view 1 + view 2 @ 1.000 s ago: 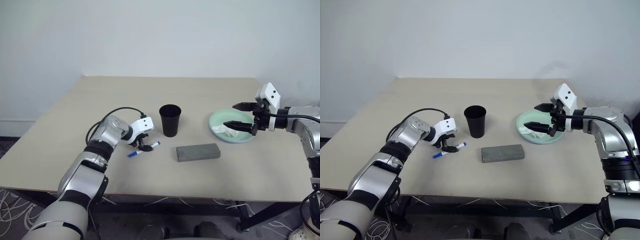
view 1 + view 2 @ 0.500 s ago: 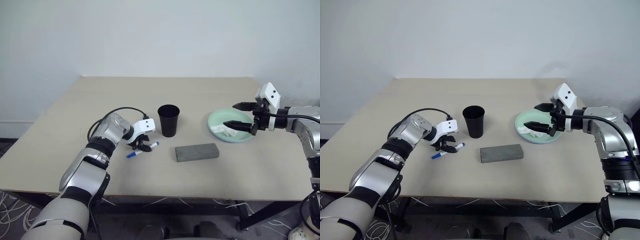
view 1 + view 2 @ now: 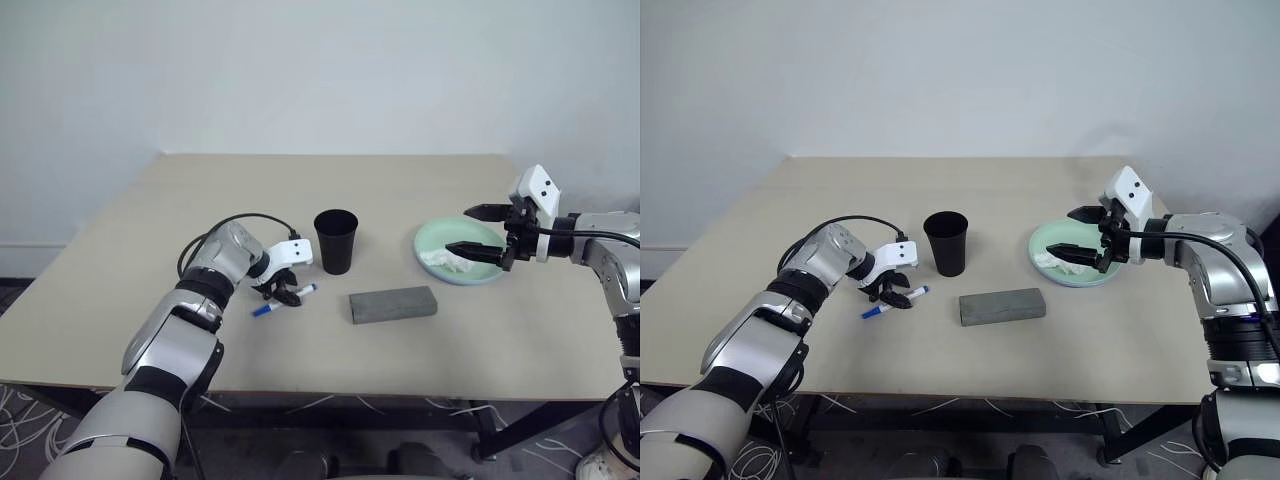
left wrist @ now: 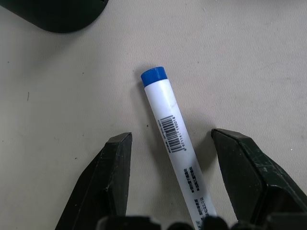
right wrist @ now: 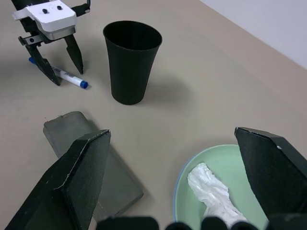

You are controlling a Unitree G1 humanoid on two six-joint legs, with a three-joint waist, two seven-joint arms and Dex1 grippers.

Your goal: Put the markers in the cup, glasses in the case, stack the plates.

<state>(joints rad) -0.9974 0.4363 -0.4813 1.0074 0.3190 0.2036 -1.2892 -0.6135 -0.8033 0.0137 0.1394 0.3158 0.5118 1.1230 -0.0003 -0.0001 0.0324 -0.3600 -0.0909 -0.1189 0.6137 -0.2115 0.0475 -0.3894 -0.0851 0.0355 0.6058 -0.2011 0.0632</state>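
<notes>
A white marker (image 4: 170, 120) with a blue cap lies flat on the table just left of the tall black cup (image 3: 337, 241). My left gripper (image 3: 284, 296) points down over it, open, one finger on each side of the marker and neither touching it. The grey case (image 3: 393, 304) lies shut in front of the cup. To the right sits the mint green plate (image 3: 470, 268) with a thin bluish rim showing beneath it. My right gripper (image 3: 470, 231) hovers wide open above the plate. The glasses are out of view.
A crumpled white tissue (image 3: 440, 259) lies on the green plate. The tan table (image 3: 330, 180) has bare surface behind the cup and along its left side. A black cable loops off my left wrist (image 3: 235, 222).
My left wrist has tipped a little steeper over the marker and its fingers have narrowed slightly, the hand staying in place. The marker and my right arm have not moved.
</notes>
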